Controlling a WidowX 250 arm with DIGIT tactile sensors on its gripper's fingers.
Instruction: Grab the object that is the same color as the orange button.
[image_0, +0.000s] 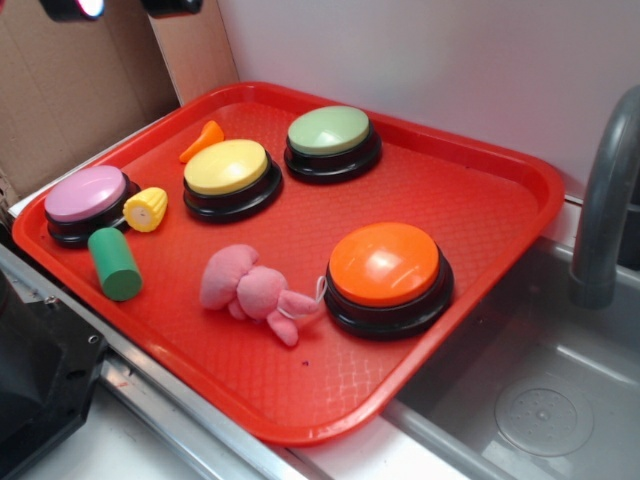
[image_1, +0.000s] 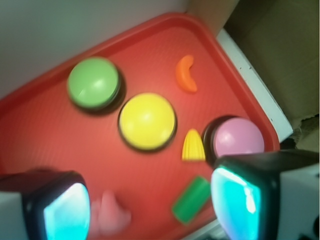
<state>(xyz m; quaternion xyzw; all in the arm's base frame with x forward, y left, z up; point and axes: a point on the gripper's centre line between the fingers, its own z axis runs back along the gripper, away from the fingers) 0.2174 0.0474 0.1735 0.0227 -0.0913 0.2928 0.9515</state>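
Gripper (image_1: 147, 207) fingers are spread wide apart with nothing between them; the wrist view shows both glowing pads (image_1: 67, 212) at the lower edge of the frame, held above the red tray (image_0: 480, 190) and touching nothing. Directly below the jaws, along the tray edge beside the metal rail, lie a green cylinder (image_0: 115, 264) on its side and a pink plush toy (image_0: 250, 290). Beside the cylinder, a yellow corn toy (image_0: 146, 209) rests against a pink button (image_0: 86, 203) that sits in the tray corner nearest the cardboard. Further in, a yellow button (image_0: 230, 177) stands near the tray centre, with a green button (image_0: 331, 141) beyond it toward the edge along the white wall. The orange object (image_0: 202, 139), a small curved piece, lies on its side just beside the yellow button, near the tray corner where the cardboard meets the wall; it is well apart from the gripper. The orange button (image_0: 387, 275) stands on the opposite side of the tray, close to the edge next to the sink, with the plush toy touching its black base.
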